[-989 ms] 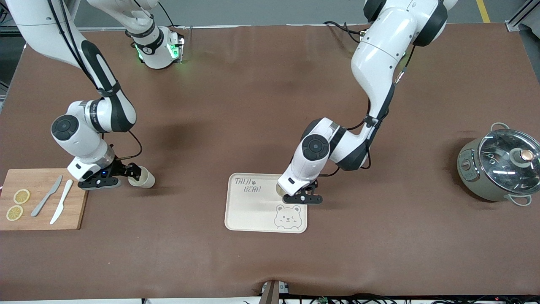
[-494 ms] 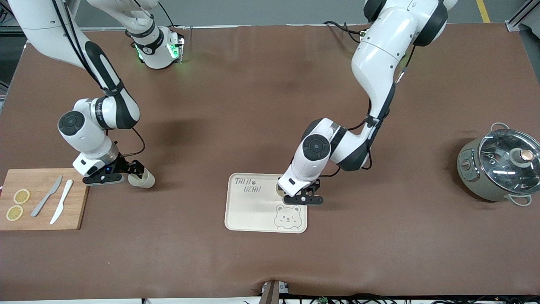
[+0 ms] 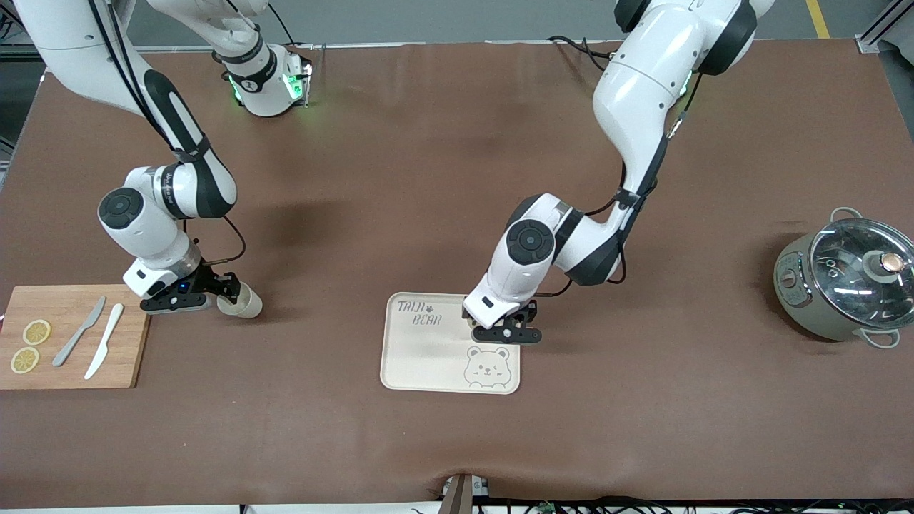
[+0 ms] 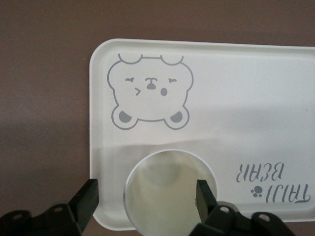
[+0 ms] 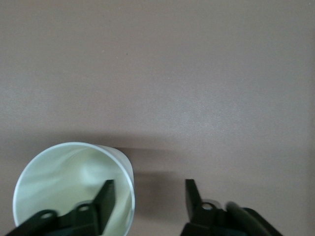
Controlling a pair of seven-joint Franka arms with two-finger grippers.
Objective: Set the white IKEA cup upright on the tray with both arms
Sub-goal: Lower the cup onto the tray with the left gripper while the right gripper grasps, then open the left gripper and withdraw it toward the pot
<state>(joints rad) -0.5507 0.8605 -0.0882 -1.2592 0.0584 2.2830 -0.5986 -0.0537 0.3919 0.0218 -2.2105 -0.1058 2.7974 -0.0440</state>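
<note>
The cream tray (image 3: 428, 360) with the bear face lies at the table's middle. A white cup (image 3: 473, 323) stands upright on its edge toward the left arm's end, mostly hidden under the left gripper (image 3: 503, 330). In the left wrist view the left gripper (image 4: 145, 194) is open around this cup (image 4: 167, 201) on the tray (image 4: 236, 98). One finger (image 4: 202, 194) is at the rim; the other stands apart. A second white cup (image 3: 244, 304) sits on the table beside the cutting board, upright. The right gripper (image 3: 227, 294) is open at its mouth. In the right wrist view (image 5: 147, 199) one finger (image 5: 104, 201) is inside that cup (image 5: 64, 182).
A wooden cutting board (image 3: 71, 357) with two knives and two lemon slices lies at the right arm's end. A grey pot with a glass lid (image 3: 846, 282) stands at the left arm's end.
The right gripper has shifted slightly toward the second cup and away from the board. The left gripper has shifted a little over the tray toward the right arm's end. Both cups stay put.
</note>
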